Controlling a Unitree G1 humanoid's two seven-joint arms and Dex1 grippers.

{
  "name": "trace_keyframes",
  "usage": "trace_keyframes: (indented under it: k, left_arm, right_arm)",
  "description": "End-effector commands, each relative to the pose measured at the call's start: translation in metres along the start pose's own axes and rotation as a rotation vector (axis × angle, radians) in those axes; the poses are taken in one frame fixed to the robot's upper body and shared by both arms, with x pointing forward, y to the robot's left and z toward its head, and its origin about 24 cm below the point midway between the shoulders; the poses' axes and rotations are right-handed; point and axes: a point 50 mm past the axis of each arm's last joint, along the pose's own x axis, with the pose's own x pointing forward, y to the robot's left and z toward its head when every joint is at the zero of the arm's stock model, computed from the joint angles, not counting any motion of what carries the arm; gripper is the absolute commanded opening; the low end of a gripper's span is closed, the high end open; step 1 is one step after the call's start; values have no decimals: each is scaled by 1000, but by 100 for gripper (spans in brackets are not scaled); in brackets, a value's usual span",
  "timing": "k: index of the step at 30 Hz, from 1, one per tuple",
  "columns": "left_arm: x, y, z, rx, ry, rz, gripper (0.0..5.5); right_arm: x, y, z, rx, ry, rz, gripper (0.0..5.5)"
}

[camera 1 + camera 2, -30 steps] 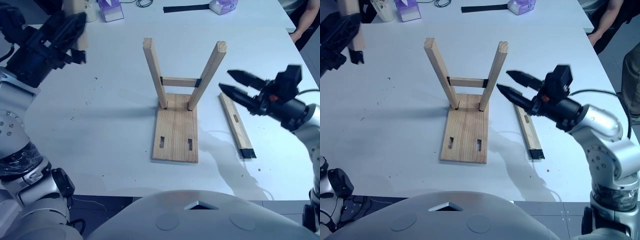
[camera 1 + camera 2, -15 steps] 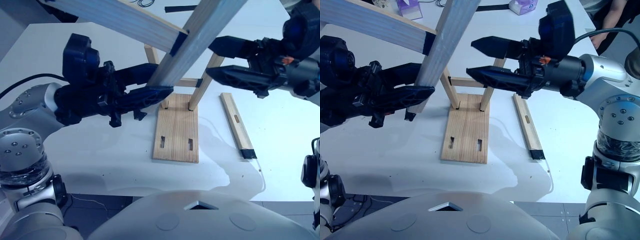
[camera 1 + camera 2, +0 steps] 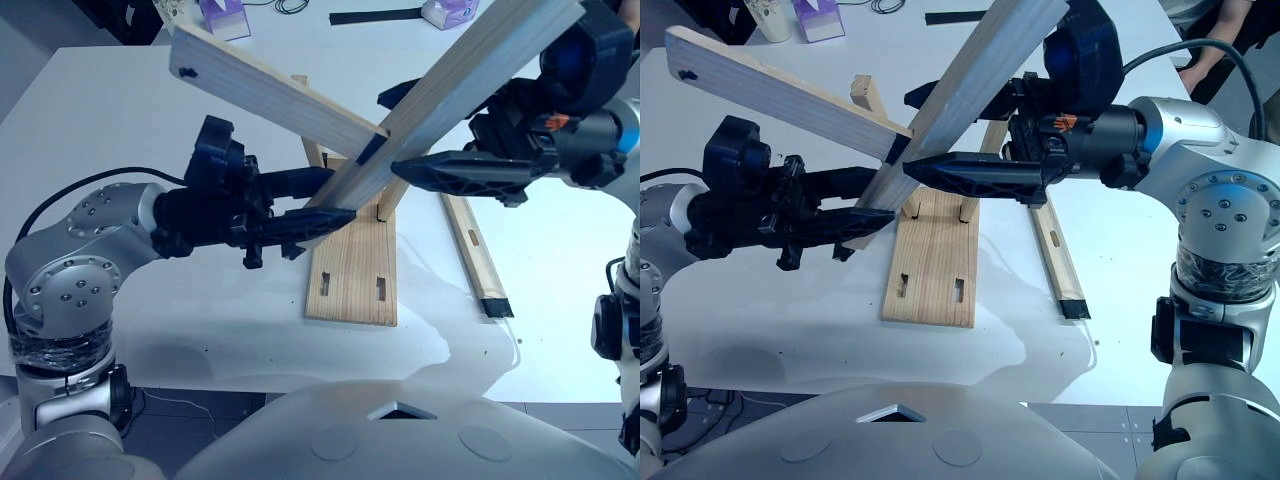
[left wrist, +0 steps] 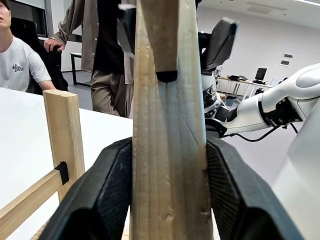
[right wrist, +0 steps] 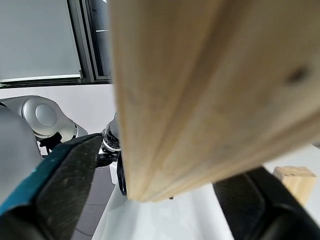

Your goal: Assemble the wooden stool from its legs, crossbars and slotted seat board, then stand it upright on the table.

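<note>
My left gripper (image 3: 340,196) is shut on the lower end of a long wooden leg (image 3: 470,70) that slants up to the right, above the table. A second wooden bar (image 3: 265,92) meets that leg at a black-tipped joint and sticks out to the upper left. My right gripper (image 3: 388,132) is open, one finger on each side of the held leg (image 5: 200,90). Below, the slotted seat board (image 3: 350,270) lies flat with two upright legs (image 4: 62,130) and a crossbar in its far slots. The held pieces partly hide them. The near slots are vacant.
A loose wooden bar with a black end (image 3: 478,255) lies flat on the white table, right of the seat board. Tissue boxes (image 3: 222,15) and a black strip (image 3: 370,16) sit at the table's far edge.
My left arm swung in from the far left with the joined bars and has lowered them over the seat board. My right gripper rose from near the loose bar to straddle the held leg.
</note>
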Motion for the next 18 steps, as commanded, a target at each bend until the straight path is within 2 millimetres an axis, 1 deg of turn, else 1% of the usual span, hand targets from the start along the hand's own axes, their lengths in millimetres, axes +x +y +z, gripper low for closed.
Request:
trace_keyframes:
  k: [1, 2, 9, 14, 18]
  left_arm:
    - [-1, 1, -1, 8, 13, 8, 202]
    - [-1, 1, -1, 9, 13, 9, 202]
    - [0, 1, 0, 22, 16, 5, 202]
    - [-1, 2, -3, 21, 28, 11, 202]
    - [-1, 1, -6, 20, 33, 15, 202]
  right_arm:
    - [6, 0, 0, -15, 42, 17, 421]
    - [6, 0, -1, -14, 52, 20, 428]
    - [6, -2, -14, -23, 127, 25, 428]
    - [5, -5, -14, -22, 111, 21, 346]
    - [6, -5, -13, -22, 110, 28, 294]
